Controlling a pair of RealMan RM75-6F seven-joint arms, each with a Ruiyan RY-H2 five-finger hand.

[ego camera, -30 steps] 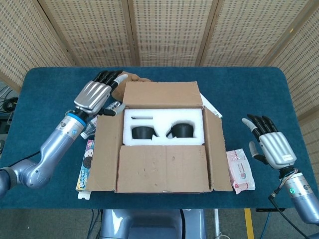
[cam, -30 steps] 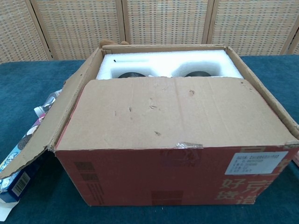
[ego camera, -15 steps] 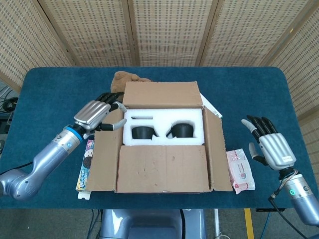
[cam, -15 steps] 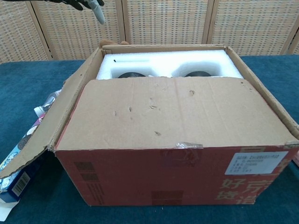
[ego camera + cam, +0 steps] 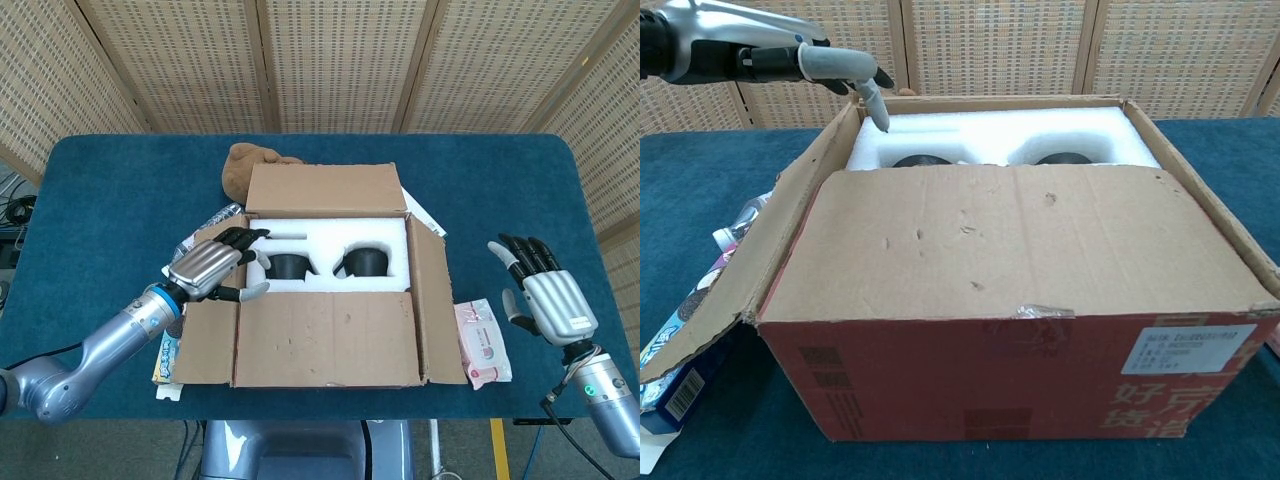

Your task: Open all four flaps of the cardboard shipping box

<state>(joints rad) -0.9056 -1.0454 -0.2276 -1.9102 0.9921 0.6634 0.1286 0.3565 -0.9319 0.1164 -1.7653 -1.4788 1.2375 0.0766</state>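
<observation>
- Box is sitting mid-table; the near flap is lying flat over the front half of the opening. Judgement: corrugated card, stiff but light, creasing easily at the score line; best taken at its free far edge and folded toward the robot.
- Left flap is sagging outward over the snack packs; right flap is leaning out too. Judgement: both look about open.
- Left hand is hovering over the box's left wall, fingers spread and grasping nothing, tips pointing toward the foam.
- Right hand is hanging well apart from the box, near the wipes pack, fingers released, empty.
- Foam is holding two dark round items; judgement: contents add weight, so the box should not slide when a flap is pulled.
- Far flap is folded back and down, already open.
</observation>
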